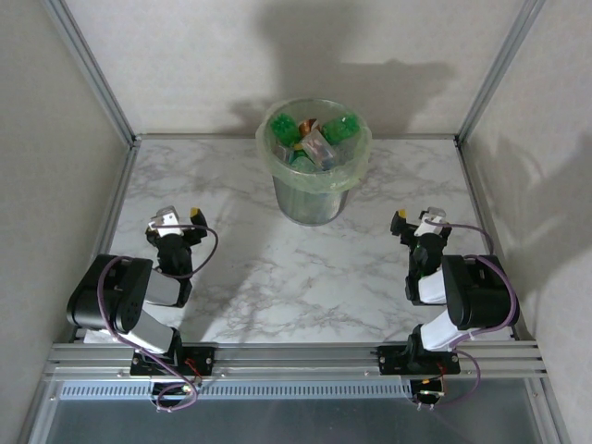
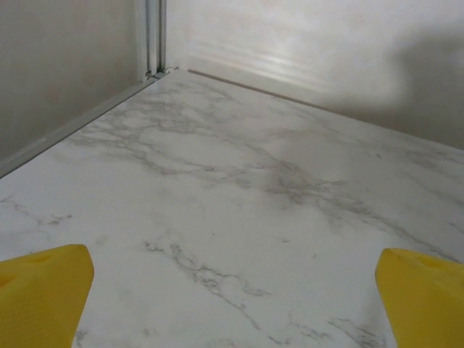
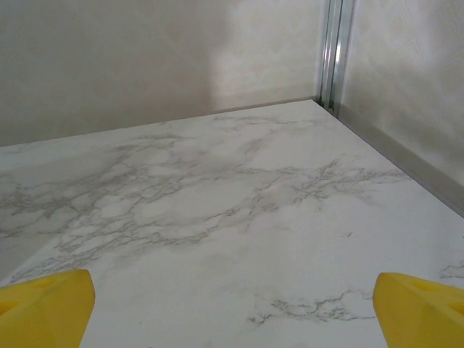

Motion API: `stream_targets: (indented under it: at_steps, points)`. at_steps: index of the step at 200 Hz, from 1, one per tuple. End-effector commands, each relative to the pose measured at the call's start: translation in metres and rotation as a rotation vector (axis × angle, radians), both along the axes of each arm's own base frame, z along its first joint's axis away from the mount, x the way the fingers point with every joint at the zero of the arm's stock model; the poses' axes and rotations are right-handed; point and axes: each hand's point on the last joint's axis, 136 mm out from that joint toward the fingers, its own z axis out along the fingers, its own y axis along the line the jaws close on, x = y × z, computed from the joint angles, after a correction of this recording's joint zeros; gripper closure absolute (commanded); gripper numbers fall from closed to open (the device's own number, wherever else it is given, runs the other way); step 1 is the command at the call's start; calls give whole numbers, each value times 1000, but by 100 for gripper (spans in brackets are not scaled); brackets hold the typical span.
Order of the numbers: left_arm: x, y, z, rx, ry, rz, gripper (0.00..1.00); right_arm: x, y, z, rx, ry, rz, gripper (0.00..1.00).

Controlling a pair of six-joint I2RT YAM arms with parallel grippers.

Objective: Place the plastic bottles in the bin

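Green and clear plastic bottles point(image 1: 314, 139) fill the green-lined bin point(image 1: 313, 199); marble surface point(image 1: 277, 268), pale walls point(image 1: 370, 46); left hand point(image 1: 178, 218) and right hand point(image 1: 416, 222) spread apart.

White, grey-veined marble-patterned tabletop point(image 3: 217, 210), seen from the right gripper point(image 3: 232, 308). The gripper's two yellow fingertips point(image 3: 43, 304) appear at 7 and 5 o'clock, set wide apart with bare tabletop between them. Plain beige walls point(image 3: 109, 65) bound the far edge. A vertical silver metal corner post point(image 3: 332, 51) stands at 1 o'clock.
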Motion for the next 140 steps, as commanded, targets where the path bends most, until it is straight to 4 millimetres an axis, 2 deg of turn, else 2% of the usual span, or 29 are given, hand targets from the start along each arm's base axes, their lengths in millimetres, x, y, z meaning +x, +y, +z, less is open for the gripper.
stream_targets:
  at_steps: [1,96,112,140]
  points:
    - [6,-3,16,21,-51,-3,1,3,1,12,-13,-47,14,1]
    - [6,-3,15,21,-49,-4,1,3,1,12,-14,-46,15,1]
    - [6,-3,16,20,-51,-3,1,10,13,8,-17,-18,97,1]
    - [6,-3,16,21,-51,-4,1,8,15,9,-25,-27,108,1]
